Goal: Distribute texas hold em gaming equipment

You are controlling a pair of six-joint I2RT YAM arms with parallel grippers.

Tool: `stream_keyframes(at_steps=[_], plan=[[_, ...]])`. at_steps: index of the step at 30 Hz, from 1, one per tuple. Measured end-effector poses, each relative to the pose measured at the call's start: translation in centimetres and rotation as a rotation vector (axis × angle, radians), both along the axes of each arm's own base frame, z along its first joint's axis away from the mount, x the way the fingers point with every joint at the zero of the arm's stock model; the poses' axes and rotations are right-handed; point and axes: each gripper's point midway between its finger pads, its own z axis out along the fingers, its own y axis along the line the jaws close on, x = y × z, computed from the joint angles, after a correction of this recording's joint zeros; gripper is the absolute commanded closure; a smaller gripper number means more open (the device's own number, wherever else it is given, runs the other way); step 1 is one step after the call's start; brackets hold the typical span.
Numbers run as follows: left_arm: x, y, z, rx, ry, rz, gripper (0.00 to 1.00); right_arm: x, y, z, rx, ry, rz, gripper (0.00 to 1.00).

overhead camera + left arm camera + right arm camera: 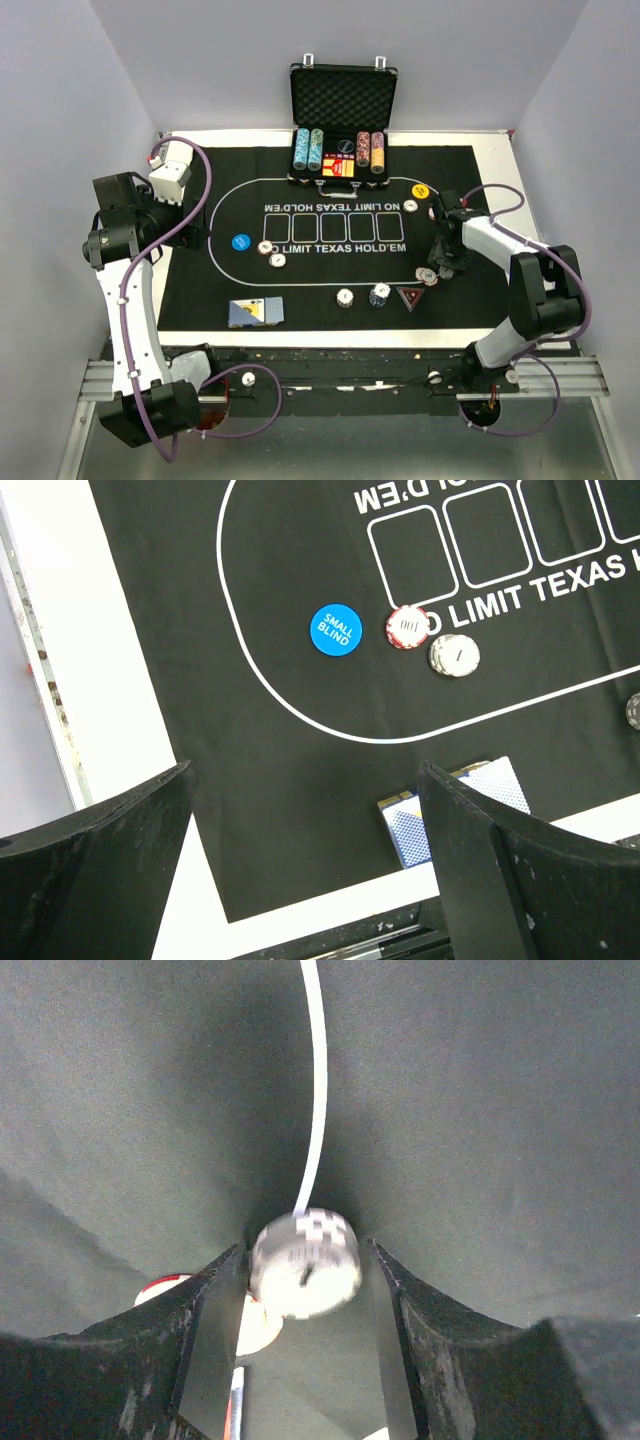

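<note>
My right gripper (305,1250) hangs low over the black mat (480,1110) at its right end, open, with a white striped poker chip (305,1266) loose and blurred between its fingers. The chip touches the left finger, and a thin gap shows at the right one. A red-edged chip (165,1285) lies just beside the left finger. From above, my right gripper (441,268) is next to a red chip (429,277) and the red triangular marker (410,297). My left gripper (305,770) is open and empty, high over the mat's left side, with the blue-backed cards (500,790) by its right finger.
The open black case (343,110) with chip rows stands at the back. On the mat lie the blue button (239,241), two chips (271,254) beside it, two chips (362,296) near the front, the card deck (256,313), and the yellow button (410,206).
</note>
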Motion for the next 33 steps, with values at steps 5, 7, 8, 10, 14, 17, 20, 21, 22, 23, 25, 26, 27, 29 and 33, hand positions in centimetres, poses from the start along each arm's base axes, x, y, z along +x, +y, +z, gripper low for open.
stream_keyframes(at_steps=[5, 7, 8, 10, 14, 17, 20, 21, 22, 23, 25, 26, 27, 29, 33], plan=[[0.0, 0.0, 0.0, 0.0, 0.0, 0.0, 0.01, 0.0, -0.1, 0.0, -0.001, -0.008, -0.012, 0.18], [0.0, 0.0, 0.0, 0.0, 0.0, 0.0, 0.01, 0.1, 0.0, 0.2, 0.0, -0.016, -0.015, 0.16], [0.0, 0.0, 0.0, 0.0, 0.0, 0.0, 0.01, 0.1, 0.0, 0.4, 0.001, -0.021, -0.016, 0.15], [0.0, 0.0, 0.0, 0.0, 0.0, 0.0, 0.01, 0.4, 0.1, 1.2, 0.008, -0.045, -0.017, 0.12], [0.0, 0.0, 0.0, 0.0, 0.0, 0.0, 0.01, 1.9, 1.5, 5.3, 0.044, -0.164, 0.02, 0.05], [0.0, 0.0, 0.0, -0.001, 0.001, 0.0, 0.01, 3.1, 6.0, 9.2, 0.089, -0.266, 0.145, 0.01], [0.1, 0.0, -0.1, -0.003, 0.005, 0.0, 0.01, 2.5, 11.9, 11.3, 0.154, -0.31, 0.309, 0.0], [0.1, 0.0, -0.2, -0.004, 0.008, 0.0, 0.01, 1.7, 13.6, 11.4, 0.175, -0.305, 0.362, 0.0], [0.1, 0.0, -0.2, -0.004, 0.01, 0.0, 0.01, 0.8, 15.0, 11.3, 0.19, -0.292, 0.412, 0.0], [0.2, 0.0, -0.3, -0.005, 0.012, 0.0, 0.01, -0.3, 16.2, 11.1, 0.201, -0.272, 0.454, 0.0], [0.2, 0.0, -0.3, -0.006, 0.014, 0.0, 0.01, -2.3, 18.0, 10.7, 0.211, -0.234, 0.527, 0.0], [0.2, 0.0, -0.4, -0.007, 0.016, 0.0, 0.01, -3.1, 18.7, 10.5, 0.212, -0.217, 0.557, 0.0], [0.2, 0.0, -0.4, -0.01, 0.018, 0.003, 0.01, -3.9, 19.3, 10.2, 0.213, -0.196, 0.582, 0.0], [0.3, 0.0, -0.4, -0.012, 0.019, 0.004, 0.01, -5.1, 20.3, 9.7, 0.212, -0.172, 0.622, 0.0], [0.3, 0.0, -0.4, -0.013, 0.019, 0.005, 0.01, -6.4, 20.7, 7.9, 0.184, -0.108, 0.644, 0.03]])
